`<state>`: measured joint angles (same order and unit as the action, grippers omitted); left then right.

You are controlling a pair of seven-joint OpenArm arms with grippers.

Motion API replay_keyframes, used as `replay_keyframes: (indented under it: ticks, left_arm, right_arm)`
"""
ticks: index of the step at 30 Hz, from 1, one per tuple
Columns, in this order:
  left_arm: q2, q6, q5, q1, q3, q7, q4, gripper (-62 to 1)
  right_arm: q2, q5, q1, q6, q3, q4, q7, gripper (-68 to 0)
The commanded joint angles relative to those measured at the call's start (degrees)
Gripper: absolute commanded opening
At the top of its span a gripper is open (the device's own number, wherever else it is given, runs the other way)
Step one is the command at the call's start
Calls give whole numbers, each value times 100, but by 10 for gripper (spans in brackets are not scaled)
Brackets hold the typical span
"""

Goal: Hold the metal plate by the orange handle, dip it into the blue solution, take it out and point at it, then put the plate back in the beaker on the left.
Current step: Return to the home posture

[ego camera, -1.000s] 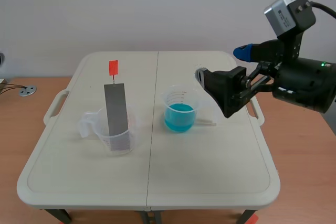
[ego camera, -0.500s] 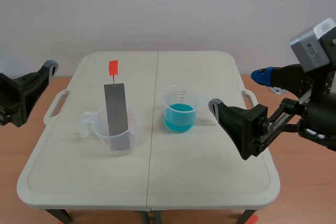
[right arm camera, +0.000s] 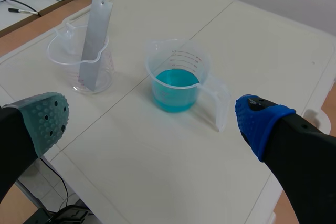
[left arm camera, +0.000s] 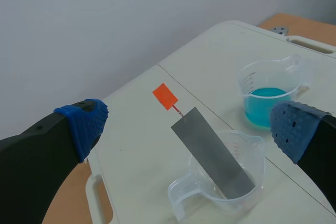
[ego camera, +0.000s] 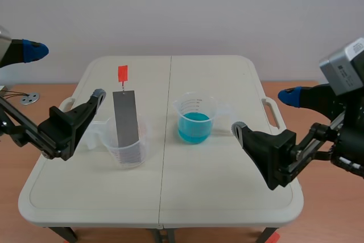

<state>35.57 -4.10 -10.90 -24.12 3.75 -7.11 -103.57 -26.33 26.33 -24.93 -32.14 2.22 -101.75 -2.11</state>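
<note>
The clear beaker (ego camera: 132, 153) on the left holds the metal plate (ego camera: 125, 119). The plate is a long grey strip that leans up out of it, with a small orange handle (ego camera: 122, 73) on top. The other beaker (ego camera: 196, 105) has blue solution (ego camera: 194, 127) in it. The left gripper (left arm camera: 187, 128) and the right gripper (right arm camera: 154, 121) are both wide open and hold nothing.

Bright, even light; v. faint soft shadows.
</note>
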Motion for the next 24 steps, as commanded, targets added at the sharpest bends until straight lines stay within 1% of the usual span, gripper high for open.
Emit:
replay_keyframes:
  ticks: [1,24]
  left_arm:
    - [35,35,-42,35,-44,-70,-26,14]
    - [35,35,-39,114,-44,-11,-26,14]
  right_arm:
    - [-15,63,94,9,-44,-81,-79,-10]
    - [-13,63,94,9,-44,-79,-44,-10]
